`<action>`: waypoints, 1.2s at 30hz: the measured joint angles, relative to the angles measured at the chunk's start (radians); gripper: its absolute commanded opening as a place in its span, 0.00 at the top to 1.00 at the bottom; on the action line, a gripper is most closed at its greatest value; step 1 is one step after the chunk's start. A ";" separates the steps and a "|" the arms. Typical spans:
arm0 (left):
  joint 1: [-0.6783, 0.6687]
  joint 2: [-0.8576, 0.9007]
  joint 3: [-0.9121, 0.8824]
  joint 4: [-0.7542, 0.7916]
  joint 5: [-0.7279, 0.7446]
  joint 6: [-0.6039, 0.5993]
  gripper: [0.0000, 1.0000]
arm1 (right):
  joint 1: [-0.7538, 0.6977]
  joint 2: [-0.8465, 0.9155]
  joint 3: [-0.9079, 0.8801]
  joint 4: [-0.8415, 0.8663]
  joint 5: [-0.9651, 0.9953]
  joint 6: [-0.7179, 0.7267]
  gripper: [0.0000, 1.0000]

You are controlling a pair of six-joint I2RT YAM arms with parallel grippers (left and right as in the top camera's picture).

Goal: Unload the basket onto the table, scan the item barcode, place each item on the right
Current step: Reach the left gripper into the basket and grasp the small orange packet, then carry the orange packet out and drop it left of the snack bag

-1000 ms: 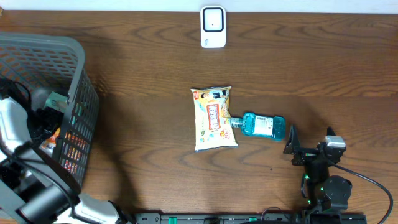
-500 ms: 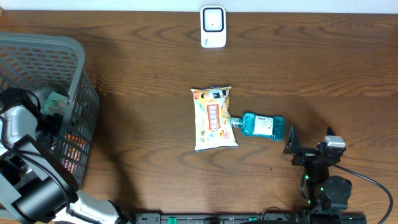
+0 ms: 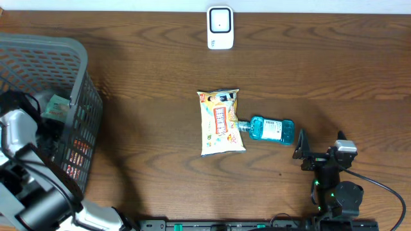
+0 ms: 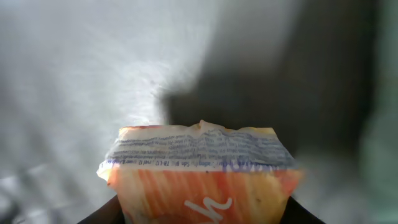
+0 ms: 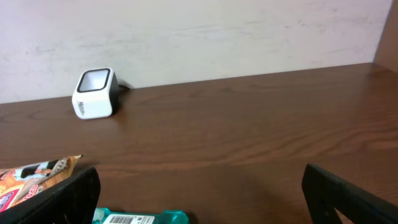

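We see the left gripper (image 4: 202, 214) clamped on an orange plastic packet (image 4: 199, 180), its white crimped seal with blue print in the lower half of the wrist frame, inside the grey mesh basket (image 3: 85, 109) at the overhead frame's left edge. At lower right, the right gripper (image 5: 200, 186) stands wide apart, empty. Bare brown wooden table (image 3: 148, 96) lies open between basket and centre, where one pale yellow snack bag (image 3: 220, 122) touches one blue plastic bottle (image 3: 271, 129). One white barcode scanner (image 3: 219, 27) sits top centre.
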 measured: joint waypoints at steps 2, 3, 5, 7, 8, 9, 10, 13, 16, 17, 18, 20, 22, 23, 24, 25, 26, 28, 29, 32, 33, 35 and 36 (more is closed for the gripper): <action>0.000 -0.054 0.042 -0.017 0.000 0.000 0.53 | 0.000 0.000 0.000 0.000 0.000 0.000 0.01; 0.000 -0.087 0.067 -0.024 0.000 -0.001 0.53 | 0.000 0.000 0.000 0.000 0.000 0.000 0.01; 0.000 -0.172 0.129 -0.032 0.005 -0.001 0.53 | 0.000 0.000 0.000 0.000 0.000 0.000 0.01; 0.001 -0.267 0.191 -0.031 0.031 -0.008 0.53 | 0.000 0.000 0.000 0.000 0.000 0.000 0.01; 0.001 -0.315 0.218 -0.028 0.050 -0.021 0.53 | 0.000 0.000 0.000 0.000 0.000 0.000 0.01; 0.001 -0.364 0.239 -0.018 0.078 -0.037 0.53 | 0.000 0.000 0.000 0.000 0.000 0.000 0.01; 0.001 -0.412 0.253 0.000 0.112 -0.060 0.53 | 0.000 0.000 0.000 0.000 0.000 0.000 0.01; -0.008 -0.549 0.275 0.060 0.253 -0.141 0.53 | 0.000 0.000 0.000 0.000 0.000 0.000 0.01; -0.067 -0.646 0.278 0.109 0.397 -0.227 0.53 | 0.000 0.000 0.000 0.000 0.000 0.000 0.01; -0.111 -0.672 0.278 0.115 0.439 -0.250 0.53 | 0.000 0.000 0.000 0.000 0.000 0.000 0.01; -0.159 -0.690 0.278 0.115 0.471 -0.266 0.53 | 0.000 0.000 0.000 0.000 0.000 0.000 0.01; -0.276 -0.710 0.278 0.113 0.517 -0.279 0.53 | 0.000 0.000 0.000 0.000 0.000 0.000 0.01; -0.417 -0.714 0.271 0.112 0.547 -0.269 0.53 | 0.000 0.000 0.000 0.000 0.000 0.000 0.01; -0.484 -0.712 0.264 0.107 0.547 -0.257 0.53 | 0.000 0.000 0.000 0.000 0.000 0.000 0.01; -0.566 -0.703 0.252 0.084 0.529 -0.237 0.53 | 0.000 0.000 0.000 0.000 0.000 0.000 0.01; -0.626 -0.693 0.243 0.064 0.508 -0.223 0.53 | 0.000 0.000 0.000 0.000 0.000 0.000 0.01; -0.684 -0.679 0.231 0.039 0.476 -0.208 0.53 | 0.000 0.000 0.000 0.000 0.000 0.000 0.01; -0.805 -0.632 0.200 -0.016 0.386 -0.183 0.53 | 0.000 0.000 0.000 0.000 0.000 0.000 0.01; -0.856 -0.600 0.181 -0.039 0.338 -0.175 0.53 | 0.000 0.000 0.000 0.000 0.000 0.000 0.01; -0.958 -0.493 0.137 -0.058 0.243 -0.164 0.53 | 0.000 0.000 0.000 0.000 0.000 0.000 0.01; -0.983 -0.452 0.126 -0.056 0.222 -0.170 0.53 | 0.000 0.000 0.000 0.000 0.000 0.000 0.01; -1.022 -0.362 0.111 -0.045 0.187 -0.212 0.53 | 0.000 0.000 0.000 0.000 0.000 0.000 0.01; -1.037 -0.309 0.110 -0.035 0.175 -0.252 0.53 | 0.000 0.000 0.000 0.000 0.000 0.000 0.01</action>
